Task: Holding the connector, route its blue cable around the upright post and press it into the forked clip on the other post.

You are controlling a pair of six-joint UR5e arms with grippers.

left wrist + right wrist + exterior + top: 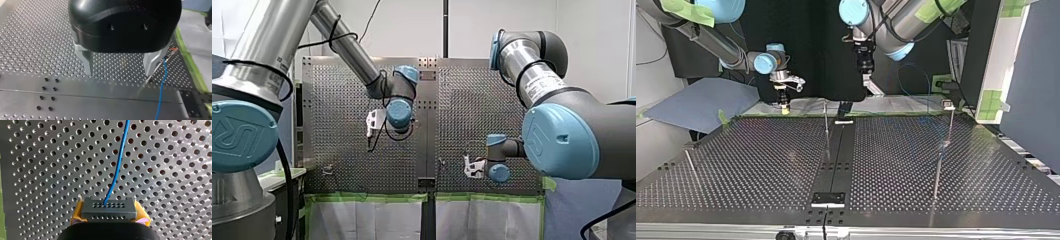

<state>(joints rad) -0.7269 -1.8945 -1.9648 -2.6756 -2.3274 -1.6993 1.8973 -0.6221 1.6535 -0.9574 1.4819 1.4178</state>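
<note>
1. Right wrist view, nearest first: my right gripper [109, 215] is clenched on the connector [109, 207], a grey block with rows of small holes, pinched from both sides by yellow pads [76, 217].
2. Ahead of the block, the blue cable [117, 167] leaves the middle of its face. It runs away over the perforated table [50, 170] in a gentle bend.
3. Left wrist view: my left gripper [119, 73] hangs above the table. Its two metal fingers [86, 61] are spread wide apart and nothing lies between them.
4. Just beside one finger the blue cable drops toward the table, next to a thin post [160, 67]. Whether the cable touches the finger cannot be told. Beyond them, green tape [190, 62] lines the table's edge.
5. Top view, near part: a dark strip [836, 160] crosses the middle of the table, and an upright post [826, 132] stands just beside it. A second post [940, 160] stands well apart at the view's right, with a small fitting [949, 105] on top. Its shape is too small to make out.
6. Farther back, my right gripper sits low at the table's far edge, left of the upright post. My left gripper is higher, between the two posts.
7. Farthest, a faint blue loop [916, 82] shows behind the table, between my left gripper and the second post.
</note>
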